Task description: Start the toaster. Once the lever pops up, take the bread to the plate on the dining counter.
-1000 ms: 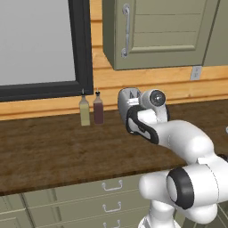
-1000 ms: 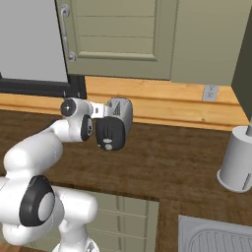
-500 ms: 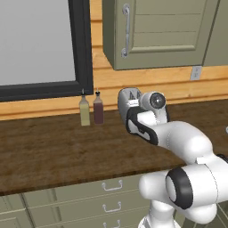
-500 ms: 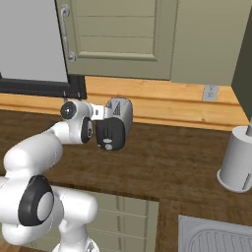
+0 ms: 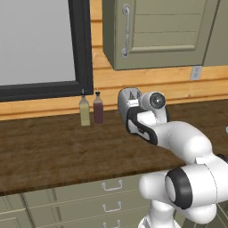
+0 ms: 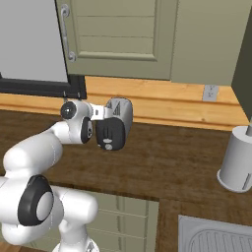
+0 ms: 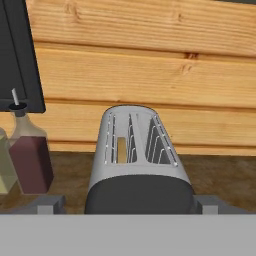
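The white-silver toaster (image 7: 137, 155) stands against the wooden wall, its black end panel (image 7: 139, 195) facing my hand. A thin tan edge of the bread (image 7: 121, 150) shows low in its left slot. My gripper (image 7: 131, 205) is open, with one fingertip (image 7: 49, 204) on each side of the end panel and not touching it. From the right base view the toaster (image 6: 120, 110) sits just beyond my hand, and a small grey mark (image 6: 109, 146), perhaps the lever, is low on the panel. In the left base view my arm covers most of the toaster (image 5: 128, 95). The plate and dining counter are out of view.
Two bottles, one pale (image 5: 84, 111) and one dark red (image 5: 98, 109), stand left of the toaster below a black-framed window. A grey cylinder (image 6: 238, 160) stands at the right by a sink (image 6: 216, 236). Wall cabinets hang overhead. The wood counter (image 5: 53, 151) has handled drawers.
My wrist has dipped slightly and edged closer to the toaster's end panel. The toaster and bottles have not moved.
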You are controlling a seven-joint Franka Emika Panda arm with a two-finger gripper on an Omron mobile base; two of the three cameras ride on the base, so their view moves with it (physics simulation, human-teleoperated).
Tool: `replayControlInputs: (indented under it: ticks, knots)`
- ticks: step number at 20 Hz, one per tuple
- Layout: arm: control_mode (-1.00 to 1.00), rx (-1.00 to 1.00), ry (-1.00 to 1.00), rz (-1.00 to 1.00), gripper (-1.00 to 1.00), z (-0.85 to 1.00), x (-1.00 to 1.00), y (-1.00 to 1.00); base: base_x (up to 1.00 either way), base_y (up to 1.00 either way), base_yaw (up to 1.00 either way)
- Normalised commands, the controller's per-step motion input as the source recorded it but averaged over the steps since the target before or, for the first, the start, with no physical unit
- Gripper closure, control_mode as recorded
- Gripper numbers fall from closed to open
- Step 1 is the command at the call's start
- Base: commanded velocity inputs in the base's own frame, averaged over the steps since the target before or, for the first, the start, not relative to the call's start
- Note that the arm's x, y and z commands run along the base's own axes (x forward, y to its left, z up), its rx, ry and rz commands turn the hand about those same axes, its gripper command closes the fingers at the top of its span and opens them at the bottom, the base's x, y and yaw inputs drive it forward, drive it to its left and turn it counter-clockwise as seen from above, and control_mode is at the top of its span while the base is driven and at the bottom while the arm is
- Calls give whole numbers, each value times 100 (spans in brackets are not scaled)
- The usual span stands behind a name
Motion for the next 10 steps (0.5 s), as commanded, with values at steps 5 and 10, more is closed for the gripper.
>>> replayControlInputs:
  ticks: [5,10]
  knots:
    - [-100,0,0,0,-100,0,0,0,0,0,0]
    - [-100,0,0,0,-100,0,0,0,0,0,0]
